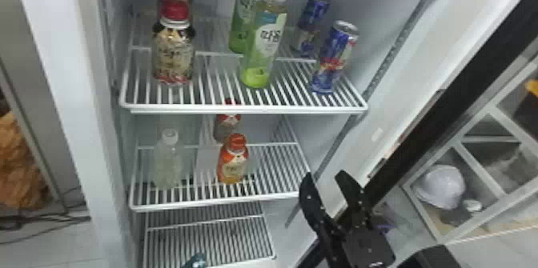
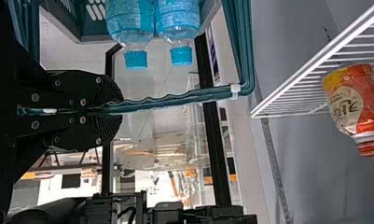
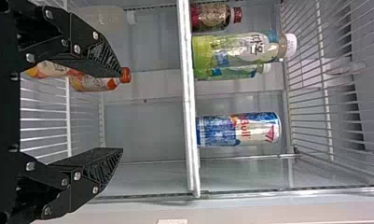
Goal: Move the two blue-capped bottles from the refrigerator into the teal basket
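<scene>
Label: worn by white-capped green plastic bottle point(image 1: 260, 53) (dark lettering included)
Teal plastic basket point(image 2: 92, 28): occupied by two blue-capped clear bottles point(image 2: 130, 35)
Left gripper point(image 2: 119, 108): clenched on teal handle point(image 2: 175, 99)
Right gripper point(image 1: 325, 177): released

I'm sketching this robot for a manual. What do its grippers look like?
Both are black. The right gripper has two jointed, angular fingers that taper toward the tips, with fine ridges on their inner faces and round silver screw heads along their sides. The left gripper matches: black fingers, silver screw heads, and fine ridges near the rounded-looking ends.
</scene>
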Controlling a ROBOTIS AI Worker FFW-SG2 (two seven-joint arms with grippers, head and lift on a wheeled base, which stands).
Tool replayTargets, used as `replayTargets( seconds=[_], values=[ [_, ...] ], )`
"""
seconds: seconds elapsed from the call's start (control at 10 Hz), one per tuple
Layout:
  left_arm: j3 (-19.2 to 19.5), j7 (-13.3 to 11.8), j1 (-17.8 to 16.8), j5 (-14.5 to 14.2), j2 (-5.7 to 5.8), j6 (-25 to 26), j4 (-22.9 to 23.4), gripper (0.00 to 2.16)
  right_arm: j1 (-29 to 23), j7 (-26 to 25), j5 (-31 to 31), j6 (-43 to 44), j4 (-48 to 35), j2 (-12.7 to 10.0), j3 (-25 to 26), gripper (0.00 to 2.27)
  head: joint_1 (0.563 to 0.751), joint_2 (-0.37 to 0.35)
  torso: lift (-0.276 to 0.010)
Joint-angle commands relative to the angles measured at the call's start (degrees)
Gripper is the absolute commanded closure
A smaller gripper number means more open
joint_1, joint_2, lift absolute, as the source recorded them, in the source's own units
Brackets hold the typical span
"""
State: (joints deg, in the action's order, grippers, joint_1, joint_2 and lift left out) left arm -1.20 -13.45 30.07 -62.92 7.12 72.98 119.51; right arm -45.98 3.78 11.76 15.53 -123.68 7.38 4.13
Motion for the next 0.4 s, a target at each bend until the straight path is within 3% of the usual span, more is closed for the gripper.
replayTargets(
  seconds=[0.0,0.3],
  values=[
    [0.0,0.0,0.0,0.0,0.0,0.0,0.1,1.11,0.0,0.0,0.0,0.2,0.0,0.0,0.0,0.5,0.695,-0.35,-0.136],
    [0.0,0.0,0.0,0.1,0.0,0.0,0.1,1.11,0.1,-0.1,-0.1,0.2,0.1,0.1,0.0,0.49,0.695,-0.35,-0.136]
  ],
)
